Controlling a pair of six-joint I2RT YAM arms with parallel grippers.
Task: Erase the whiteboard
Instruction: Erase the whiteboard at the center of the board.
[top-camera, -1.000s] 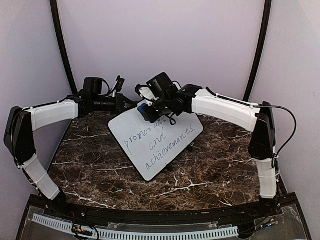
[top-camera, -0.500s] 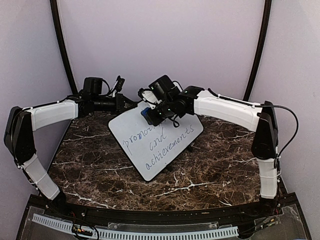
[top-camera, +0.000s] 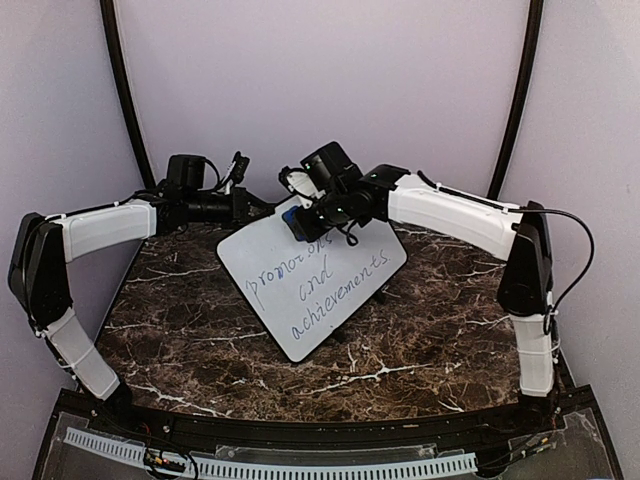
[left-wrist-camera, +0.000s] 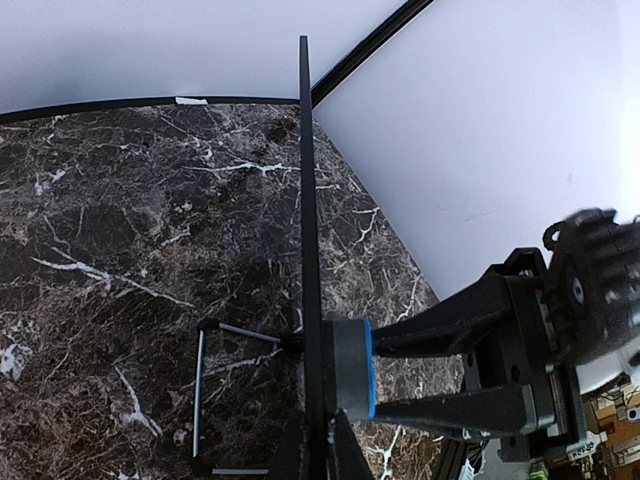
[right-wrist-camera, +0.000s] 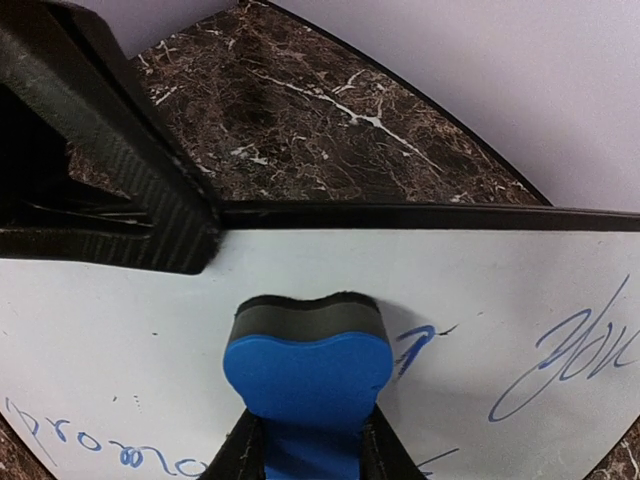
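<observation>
I am clamping my left fingers (right-wrist-camera: 120, 190) on the top edge of the small white rectangular whiteboard with a thin black frame (top-camera: 312, 285), steadying it tilted over the dark marble surface (top-camera: 430, 330). My right fingers (left-wrist-camera: 450, 408) are gripping a blue foam eraser block (right-wrist-camera: 305, 365), pressing it against the handwriting.

White whiteboard (top-camera: 312, 290), thin blk frame, is carrying blue-grey handwriting. At whiteboard's top edge, eraser (right-wrist-camera: 308, 370) is showing bright blue w/ dark grey felt. Beneath whiteboard, table (top-camera: 430, 330) is showing dark brown marble w/ white veins. Behind whiteboard, wall (top-camera: 320, 80) is glowing pale lilac.
</observation>
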